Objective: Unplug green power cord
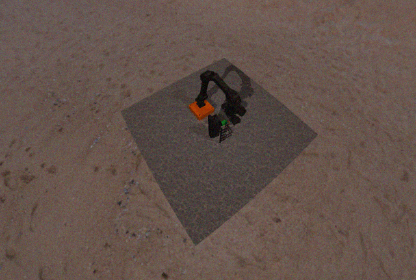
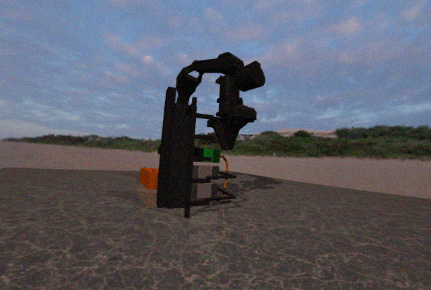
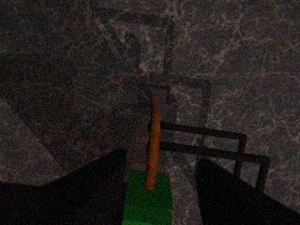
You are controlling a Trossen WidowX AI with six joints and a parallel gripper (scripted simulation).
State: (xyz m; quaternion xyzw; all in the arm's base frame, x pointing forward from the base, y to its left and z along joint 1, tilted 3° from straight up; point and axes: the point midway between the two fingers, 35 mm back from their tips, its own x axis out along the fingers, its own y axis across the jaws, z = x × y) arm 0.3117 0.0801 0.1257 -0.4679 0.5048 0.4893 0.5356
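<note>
The green plug [image 1: 223,122] [image 2: 211,155] [image 3: 146,202] sits in the upright black power strip [image 1: 213,126] [image 2: 176,161], about halfway up. An orange-looking cord [image 3: 153,141] [image 2: 227,168] runs from the plug down toward the ground. My gripper [image 1: 229,119] [image 2: 226,146] [image 3: 161,163] points down just above the plug. It is open. In the wrist view its two dark fingers stand either side of the plug, with a gap on the right only. They hold nothing.
Two grey plugs [image 2: 205,171] [image 2: 203,190] sit in the strip below the green one. A thin black wire rack [image 1: 225,133] [image 2: 222,176] [image 3: 206,132] stands around the cords. The arm's orange base [image 1: 201,110] [image 2: 149,177] is behind the strip on the grey mat [image 1: 201,186].
</note>
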